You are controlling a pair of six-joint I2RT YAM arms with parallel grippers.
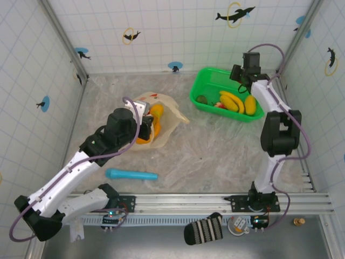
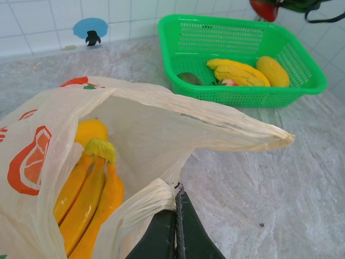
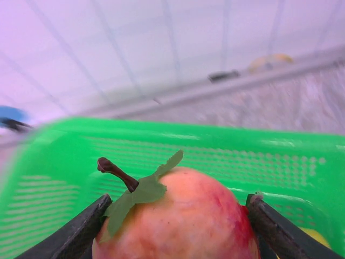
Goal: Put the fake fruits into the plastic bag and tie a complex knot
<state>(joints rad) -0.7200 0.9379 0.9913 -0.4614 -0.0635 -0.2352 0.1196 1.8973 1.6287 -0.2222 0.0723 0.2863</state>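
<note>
Thin cream-yellow plastic bag (image 1: 164,110) lies on the desk (image 1: 215,156) left of centre, its mouth gaping toward the green basket (image 1: 211,80). Left hand (image 2: 177,213) is clenched on a bunched bit of the bag's rim, fingers pressed together w/ the film pinched btwn them, holding the mouth up. Inside the bag: a banana bunch (image 2: 89,189) w/ an orange round (image 2: 90,129) behind it. Right hand (image 3: 178,229) hangs over the basket's far rim, grasping a red-and-yellow apple (image 3: 194,210) — one finger on each flank, stem and leaf up. In the basket: loose bananas (image 1: 232,101), a yellow oval fruit (image 1: 250,104), a dark round piece (image 1: 201,99) and a small pinkish bit (image 1: 220,104) — perhaps a strawberry, too small to tell. Blue tube (image 1: 131,174) lies on the desk near the arm bases, apart from the bag.
</note>
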